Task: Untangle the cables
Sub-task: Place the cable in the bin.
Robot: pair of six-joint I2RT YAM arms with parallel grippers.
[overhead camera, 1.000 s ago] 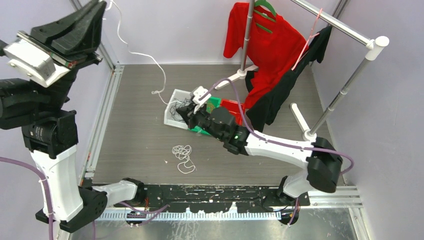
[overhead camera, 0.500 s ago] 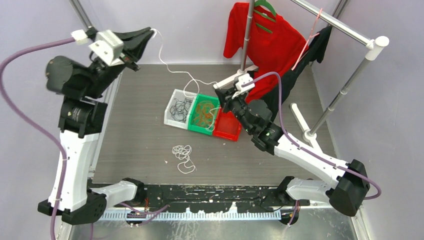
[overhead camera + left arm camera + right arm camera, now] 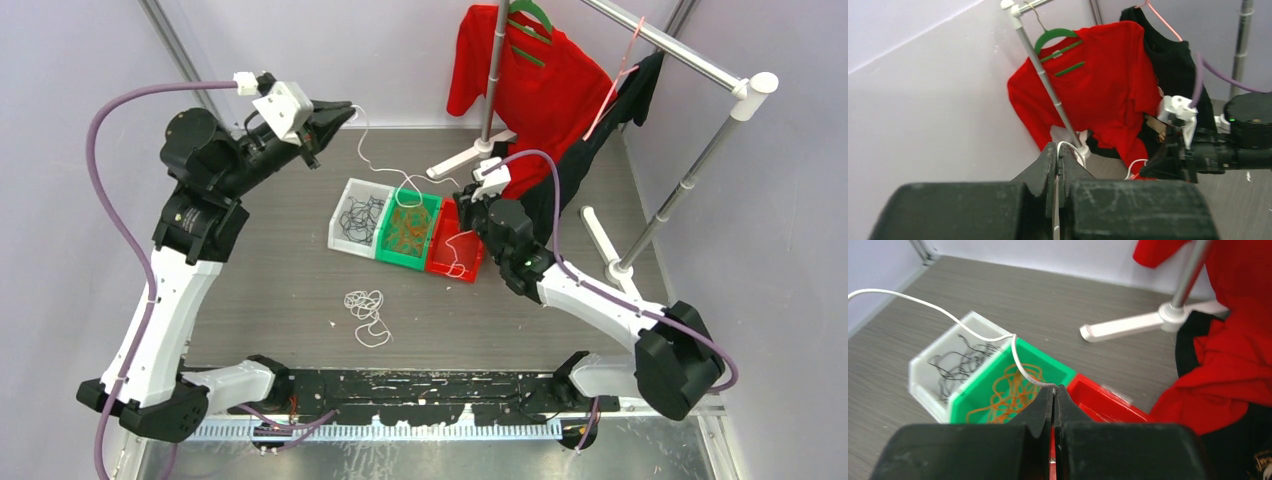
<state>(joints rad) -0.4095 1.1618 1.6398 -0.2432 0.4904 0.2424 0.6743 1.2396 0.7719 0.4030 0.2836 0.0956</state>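
Observation:
A white cable point(image 3: 378, 168) stretches slack through the air between both grippers. High at the back left, my left gripper point(image 3: 345, 108) is shut on one end; in the left wrist view the cable point(image 3: 1071, 147) loops out of the closed tips point(image 3: 1057, 149). Over the red bin point(image 3: 466, 270), my right gripper point(image 3: 464, 207) is shut on the other end point(image 3: 1054, 388), and a loose loop point(image 3: 456, 247) hangs into that bin. Black cables point(image 3: 358, 217) lie in the white bin point(image 3: 337, 234) and orange cables point(image 3: 408, 224) in the green bin point(image 3: 386, 250). A coil of white cables point(image 3: 366, 312) lies on the table.
A clothes rack point(image 3: 690, 62) with a red shirt point(image 3: 525, 80) and a black garment point(image 3: 560, 185) stands at the back right. Its white feet point(image 3: 462, 158) reach toward the bins. Walls close in on the left, back and right.
My left arm has swung down and rightward from high at the left wall, lowering the white cable. The right gripper has pulled back from the white bin to the red bin.

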